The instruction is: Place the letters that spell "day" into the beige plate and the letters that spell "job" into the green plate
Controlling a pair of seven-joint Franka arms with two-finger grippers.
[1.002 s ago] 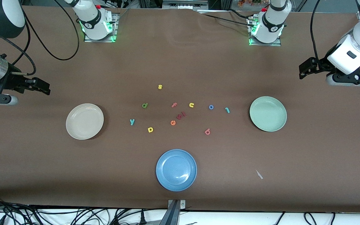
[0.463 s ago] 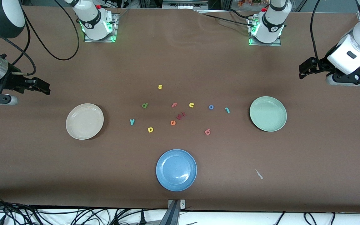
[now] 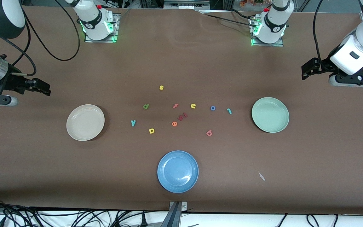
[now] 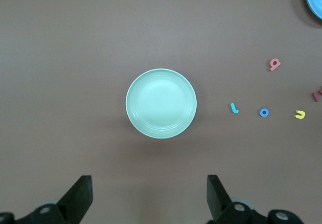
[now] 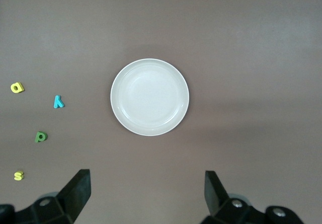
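Nothing sorted yet; my left gripper [image 4: 148, 196] waits open above the bench near the empty green plate [image 3: 270, 114]; my right gripper [image 5: 146, 194] open by the beige plate [image 3: 85, 122]; d [image 3: 146, 106], a [image 3: 151, 130], y [image 3: 133, 123], j [image 3: 229, 110], o [image 3: 212, 108], b [image 3: 209, 133] lie between the plates; next, I reckon, a descent onto one letter.

brown table [image 3: 181, 63]; plates [image 3: 85, 122]; letters [image 3: 174, 124]

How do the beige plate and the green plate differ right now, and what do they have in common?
Colour: the beige plate is cream, the green plate pale mint.
Place: the beige plate lies toward the right arm's end of the table, the green plate toward the left arm's end.
Nearest letters: the teal y lies closest to the beige plate, the teal j closest to the green plate.
Shared: both are round, shallow, rimmed, about the same size, and hold no letters yet.
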